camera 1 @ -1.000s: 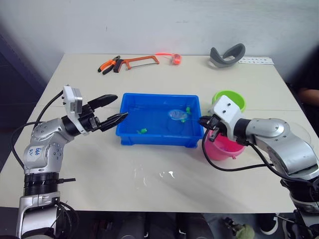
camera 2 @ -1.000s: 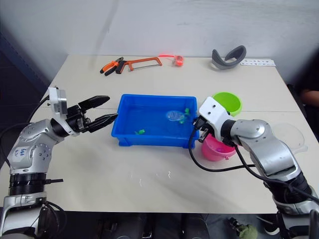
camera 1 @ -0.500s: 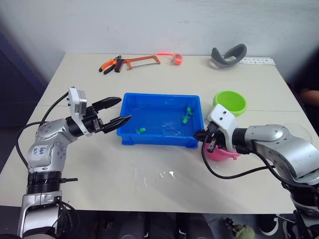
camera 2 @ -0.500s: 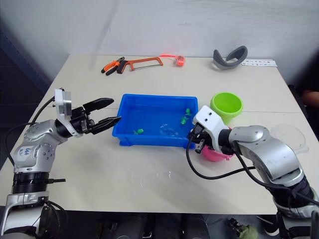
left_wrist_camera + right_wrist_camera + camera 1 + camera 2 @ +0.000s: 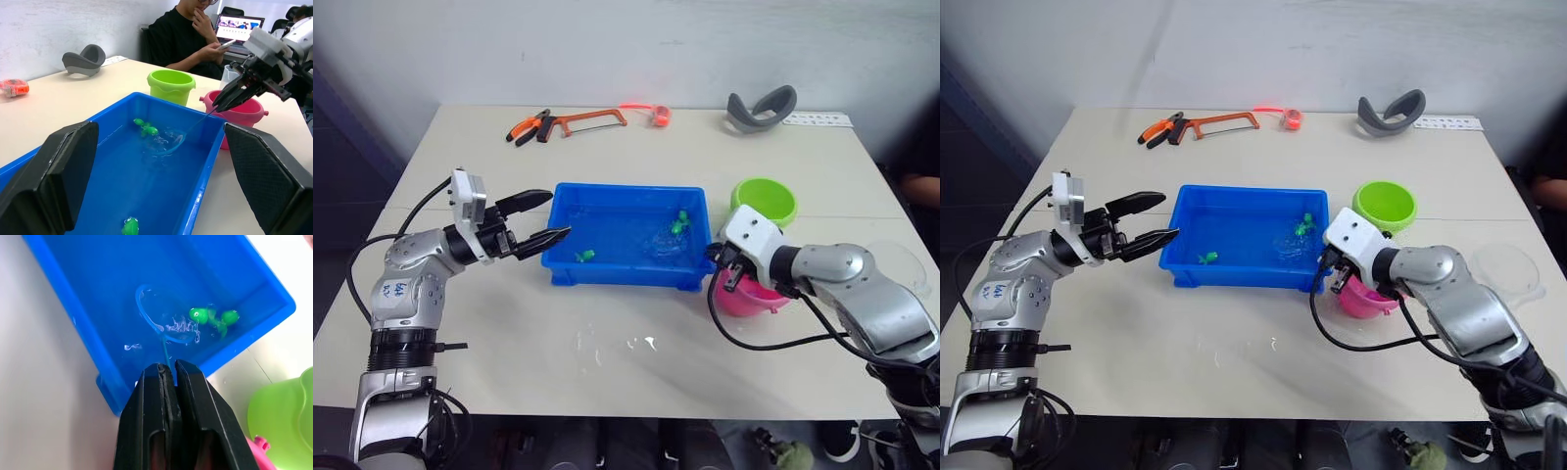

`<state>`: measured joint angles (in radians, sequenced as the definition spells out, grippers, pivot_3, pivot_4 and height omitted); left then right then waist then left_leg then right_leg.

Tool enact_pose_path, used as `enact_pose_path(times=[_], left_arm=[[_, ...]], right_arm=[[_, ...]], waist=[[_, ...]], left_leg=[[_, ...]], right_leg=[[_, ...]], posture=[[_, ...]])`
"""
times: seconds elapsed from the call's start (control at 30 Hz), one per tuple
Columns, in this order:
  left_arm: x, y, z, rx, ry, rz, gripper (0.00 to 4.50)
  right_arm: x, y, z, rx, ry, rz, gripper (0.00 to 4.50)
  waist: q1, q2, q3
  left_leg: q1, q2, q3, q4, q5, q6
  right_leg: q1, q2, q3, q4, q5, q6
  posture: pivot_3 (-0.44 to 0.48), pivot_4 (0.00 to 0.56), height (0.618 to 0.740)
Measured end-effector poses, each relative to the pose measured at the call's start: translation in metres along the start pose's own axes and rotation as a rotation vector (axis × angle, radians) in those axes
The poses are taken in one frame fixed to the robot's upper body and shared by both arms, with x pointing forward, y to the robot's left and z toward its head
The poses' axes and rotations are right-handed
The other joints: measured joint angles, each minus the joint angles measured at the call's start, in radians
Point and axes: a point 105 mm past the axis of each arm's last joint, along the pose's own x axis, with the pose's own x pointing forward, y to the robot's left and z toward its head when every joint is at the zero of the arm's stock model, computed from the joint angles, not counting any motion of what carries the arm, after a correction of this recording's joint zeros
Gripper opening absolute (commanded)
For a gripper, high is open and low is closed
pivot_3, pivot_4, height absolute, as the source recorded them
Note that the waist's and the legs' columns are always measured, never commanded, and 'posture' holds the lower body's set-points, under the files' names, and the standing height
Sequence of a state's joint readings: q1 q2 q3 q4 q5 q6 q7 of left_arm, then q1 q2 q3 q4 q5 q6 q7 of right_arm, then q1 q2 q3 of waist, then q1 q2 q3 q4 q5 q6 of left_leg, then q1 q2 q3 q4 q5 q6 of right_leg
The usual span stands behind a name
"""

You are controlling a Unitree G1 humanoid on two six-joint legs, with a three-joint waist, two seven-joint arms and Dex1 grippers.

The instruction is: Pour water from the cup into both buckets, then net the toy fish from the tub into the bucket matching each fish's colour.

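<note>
Tabletop tub [image 5: 607,269]: net [image 5: 164,323] hoop blurred underwater, handle pinched by right fingers [image 5: 168,382]; left fingers [image 5: 548,237] spread.

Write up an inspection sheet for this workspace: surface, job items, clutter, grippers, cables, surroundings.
Surface: beige table, small wet patches in front of the tub.
Job items: blue tub holds water, green fish and two more by the net, which is dipped in the water. Green bucket and pink bucket stand to the tub's right; clear cup at the table's right edge.
Clutter: pliers, hacksaw, orange tape, grey headband, along the far edge.
Grippers: left gripper open, beside the tub; right gripper shut on the net's handle.
Cables: black cables loop along both arms.
Surroundings: white wall; a seated person with a phone.
</note>
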<state>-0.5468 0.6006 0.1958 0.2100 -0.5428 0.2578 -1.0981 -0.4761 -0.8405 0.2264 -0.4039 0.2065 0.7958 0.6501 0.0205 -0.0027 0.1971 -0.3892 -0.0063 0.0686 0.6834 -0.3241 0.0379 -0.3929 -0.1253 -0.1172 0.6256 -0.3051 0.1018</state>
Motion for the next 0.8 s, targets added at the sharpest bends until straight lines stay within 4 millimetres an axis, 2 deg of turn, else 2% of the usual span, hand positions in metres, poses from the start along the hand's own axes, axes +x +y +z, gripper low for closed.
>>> enact_pose_path(times=[0.23, 0.37, 0.8], left_arm=[[0.002, -0.001, 0.0, 0.003, -0.002, -0.007, 4.44], [0.004, -0.001, 0.003, 0.014, -0.008, -0.015, 4.44], [0.005, -0.001, 0.003, 0.014, -0.008, -0.016, 4.44]], right_arm=[[0.002, -0.001, -0.008, -0.045, 0.005, -0.022, 0.0], [0.007, 0.003, -0.011, -0.009, 0.004, -0.009, 0.0], [0.018, -0.008, -0.01, -0.047, -0.025, -0.093, 0.0]], waist=[[0.0, 0.0, 0.0], [0.0, 0.0, 0.0], [0.0, 0.0, 0.0]], left_leg=[[0.0, 0.0, 0.0, 0.0, 0.0, 0.0], [0.0, 0.0, 0.0, 0.0, 0.0, 0.0], [0.0, 0.0, 0.0, 0.0, 0.0, 0.0]], right_leg=[[0.0, 0.0, -0.001, 0.0, 0.0, 0.0], [0.0, 0.0, -0.001, 0.0, 0.0, 0.0], [0.0, 0.0, -0.003, 0.0, 0.0, 0.0]], posture=[[0.0, 0.15, 0.74], [0.0, 0.15, 0.74], [0.0, 0.15, 0.74]])
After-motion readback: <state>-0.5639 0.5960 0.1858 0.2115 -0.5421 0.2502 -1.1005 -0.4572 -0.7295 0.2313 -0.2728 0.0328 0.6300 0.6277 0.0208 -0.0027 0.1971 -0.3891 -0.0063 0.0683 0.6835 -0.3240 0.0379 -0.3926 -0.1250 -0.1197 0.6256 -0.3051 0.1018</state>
